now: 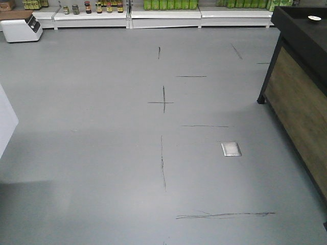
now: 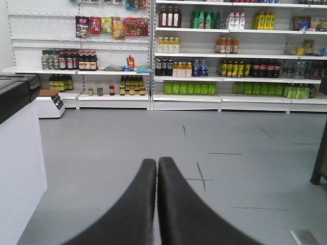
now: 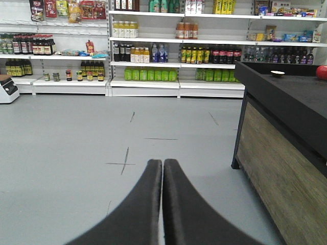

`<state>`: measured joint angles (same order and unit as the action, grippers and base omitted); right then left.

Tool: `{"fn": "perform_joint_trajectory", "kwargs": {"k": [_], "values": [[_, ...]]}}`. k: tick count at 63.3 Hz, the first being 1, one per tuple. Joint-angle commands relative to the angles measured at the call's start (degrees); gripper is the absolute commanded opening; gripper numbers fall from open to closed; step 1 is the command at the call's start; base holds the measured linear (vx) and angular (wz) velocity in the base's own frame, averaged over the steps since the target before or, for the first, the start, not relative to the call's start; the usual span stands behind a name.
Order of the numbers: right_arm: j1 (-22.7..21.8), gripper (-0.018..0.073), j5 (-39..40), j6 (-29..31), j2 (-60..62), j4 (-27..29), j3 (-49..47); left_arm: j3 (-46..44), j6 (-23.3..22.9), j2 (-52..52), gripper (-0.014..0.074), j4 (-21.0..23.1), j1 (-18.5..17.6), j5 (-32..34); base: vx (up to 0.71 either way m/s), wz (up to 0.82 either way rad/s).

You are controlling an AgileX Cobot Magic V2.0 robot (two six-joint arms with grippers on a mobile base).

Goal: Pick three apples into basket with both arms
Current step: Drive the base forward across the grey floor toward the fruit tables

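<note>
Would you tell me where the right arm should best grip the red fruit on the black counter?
Likely its widest middle, from above: the red fruit looks round and rests on the flat counter. It is partly out of frame; the shut right gripper must open first.

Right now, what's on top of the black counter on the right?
A small white dish and a round red thing, maybe an apple, sit on the counter. Its right part is out of frame.

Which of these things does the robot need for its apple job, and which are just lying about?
For the job: left gripper, right gripper, red round thing on the counter, perhaps an apple. No basket in view.
Just there: shelves, bottles, dish, white machine, floor plate.
</note>
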<state>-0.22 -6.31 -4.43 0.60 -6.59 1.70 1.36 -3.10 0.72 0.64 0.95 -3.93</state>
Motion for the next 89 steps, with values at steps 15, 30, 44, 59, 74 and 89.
{"fn": "perform_joint_trajectory", "kwargs": {"k": [15, 30, 44, 59, 74, 89], "values": [[-0.28, -0.0005, 4.01, 0.51, 0.65, -0.34, 0.77, 1.34, -0.09, 0.82, -0.0006, 0.37, 0.08, 3.93, 0.00, 0.00], [-0.28, -0.0005, 4.01, 0.51, 0.65, -0.34, 0.77, 1.34, -0.09, 0.82, -0.0006, 0.37, 0.08, 3.93, 0.00, 0.00], [-0.28, -0.0005, 4.01, 0.51, 0.65, -0.34, 0.77, 1.34, -0.09, 0.82, -0.0006, 0.37, 0.08, 3.93, 0.00, 0.00], [-0.28, -0.0005, 3.95, 0.51, 0.65, -0.34, 0.77, 1.34, -0.09, 0.82, -0.0006, 0.37, 0.08, 3.93, 0.00, 0.00], [-0.28, -0.0005, 3.95, 0.51, 0.65, -0.34, 0.77, 1.34, -0.09, 0.82, -0.0006, 0.37, 0.08, 3.93, 0.01, 0.03], [-0.28, -0.0005, 3.95, 0.51, 0.65, -0.34, 0.77, 1.34, -0.09, 0.82, -0.0006, 0.37, 0.08, 3.93, 0.05, 0.08]]}}
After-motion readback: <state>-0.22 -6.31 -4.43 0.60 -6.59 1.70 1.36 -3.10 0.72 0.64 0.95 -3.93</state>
